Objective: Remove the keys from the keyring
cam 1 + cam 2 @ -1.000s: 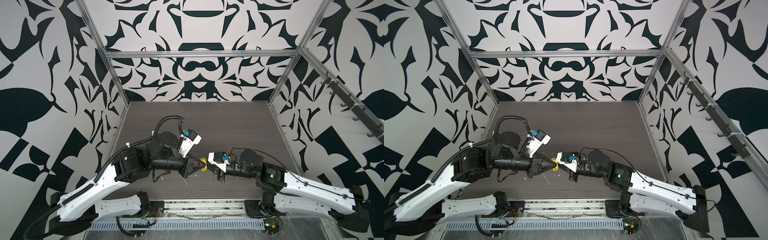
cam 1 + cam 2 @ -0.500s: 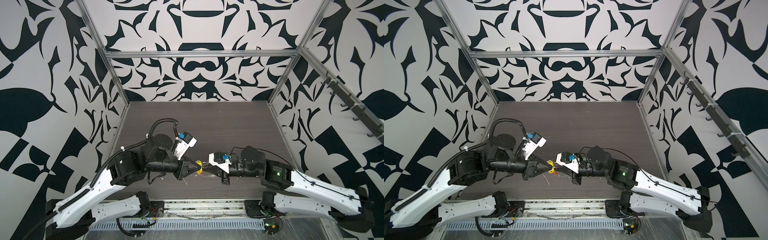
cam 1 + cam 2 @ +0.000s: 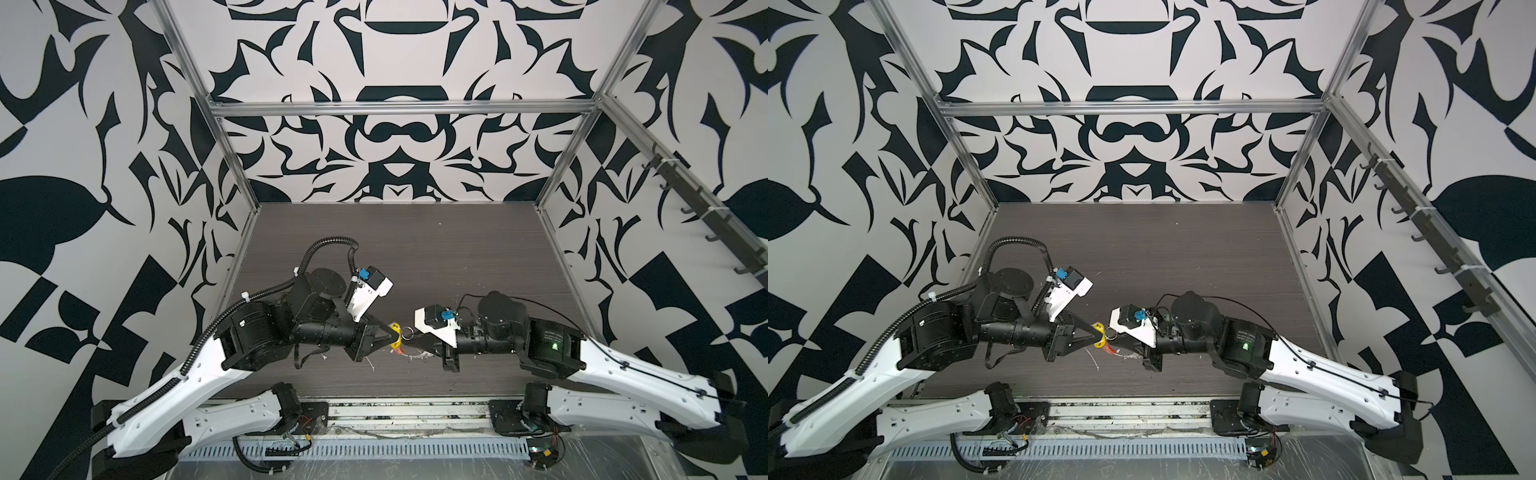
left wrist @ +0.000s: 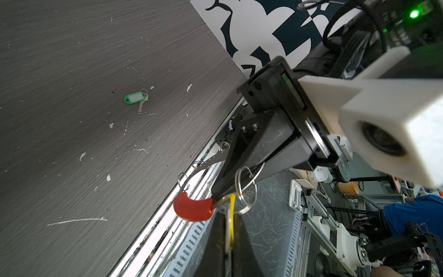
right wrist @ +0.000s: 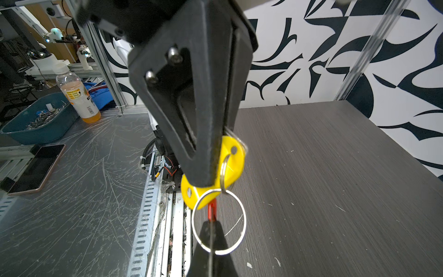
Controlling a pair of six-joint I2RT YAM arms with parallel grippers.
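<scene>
In both top views the two arms meet tip to tip in the lower middle of the frame, near the front edge of the dark wood-grain table (image 3: 415,249). The left gripper (image 3: 392,335) is closed tight on the yellow-tagged key (image 3: 395,332) and pinches its plastic tag edge-on. The right gripper (image 3: 411,341) is closed too, clamped on the keyring (image 4: 191,208) at its curved red plastic section (image 5: 212,209). The two sets of fingertips sit just beside each other. From above, the black fingers and the white wrist-camera mounts cover most of the thin grey hoop, so only a sliver of red and a short arc of wire show below the tips. A split ring (image 5: 219,221) hangs from the yellow tag. In the right wrist view it frames the red section and the right gripper's own tips, but I cannot tell whether it is threaded on the hoop. The green-tagged key (image 4: 134,98) lies flat on the table, well apart from both grippers and not on the hoop. White flecks and scratches dot the wood around it. Past the table's front rail, the right wrist view shows a bottle (image 5: 76,96) of orange liquid beside a blue bin (image 5: 36,122) of metal bits. A phone (image 5: 36,167) lies face up on the scratched metal surface near them.
</scene>
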